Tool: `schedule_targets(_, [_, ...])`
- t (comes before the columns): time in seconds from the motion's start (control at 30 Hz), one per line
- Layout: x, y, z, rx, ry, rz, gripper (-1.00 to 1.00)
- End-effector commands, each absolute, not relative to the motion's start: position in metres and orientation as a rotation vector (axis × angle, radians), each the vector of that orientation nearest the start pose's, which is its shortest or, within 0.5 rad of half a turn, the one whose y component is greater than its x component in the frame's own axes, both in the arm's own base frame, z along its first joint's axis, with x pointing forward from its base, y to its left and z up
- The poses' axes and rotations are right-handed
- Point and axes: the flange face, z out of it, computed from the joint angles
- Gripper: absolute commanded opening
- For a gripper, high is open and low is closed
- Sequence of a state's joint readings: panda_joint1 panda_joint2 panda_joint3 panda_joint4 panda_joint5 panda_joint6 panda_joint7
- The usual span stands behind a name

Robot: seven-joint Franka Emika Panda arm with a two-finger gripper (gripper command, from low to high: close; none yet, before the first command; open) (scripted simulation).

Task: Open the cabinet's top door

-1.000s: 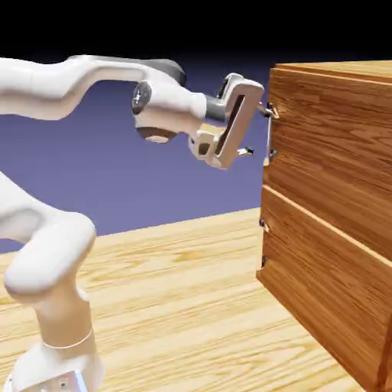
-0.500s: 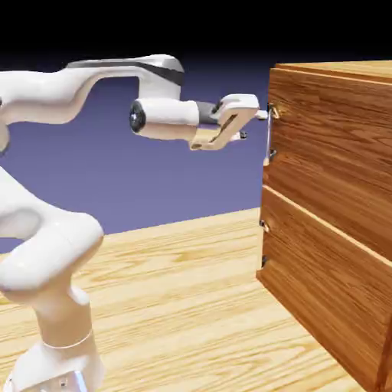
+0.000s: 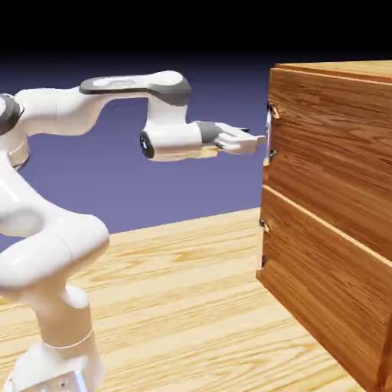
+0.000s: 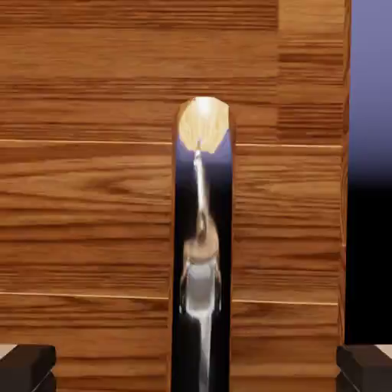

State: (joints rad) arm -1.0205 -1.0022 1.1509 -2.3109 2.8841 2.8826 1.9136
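A: Where does the cabinet stand?

B: At the right of the exterior view, on the wooden table, bigger than the arm. The top door is its upper panel, lying flush with the lower panel, so it reads as closed.

A: And the handle?

B: A small silver bar handle, upright, on the door's left edge near the cabinet's top corner. In the hand view it shows as a shiny vertical strip in the middle, with wood grain on both sides.

A: The gripper?

B: The gripper is level, pointing right, its tips just beside the handle. Its fingers sit at the hand view's two bottom corners, spread wide, with the handle between them; nothing is grasped.

A: Does it touch the handle?

B: I cannot tell from the side; the gap, if any, is too small to see.
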Motion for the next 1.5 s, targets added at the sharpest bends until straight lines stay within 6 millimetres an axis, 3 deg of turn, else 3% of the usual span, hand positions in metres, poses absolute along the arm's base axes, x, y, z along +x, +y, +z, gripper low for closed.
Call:
schedule_targets(0.0, [0.438,0.123,0.504,0.64,1.467,0.581,0.0])
schedule_targets(0.1, [0.468,0.121,0.504,0.642,1.467,0.583,0.0])
schedule_targets(0.13, [0.468,0.121,0.504,0.642,1.467,0.583,-1.0])
schedule_targets(0.17, [0.468,0.121,0.504,0.642,1.467,0.583,-1.0])
schedule_targets(0.5, [0.391,0.091,0.504,0.512,1.535,0.723,-1.0])
schedule_targets(0.93, [0.291,0.023,0.504,0.311,1.62,0.926,-1.0])
schedule_targets(1.47, [0.218,-0.062,0.504,0.113,1.682,1.109,-1.0])
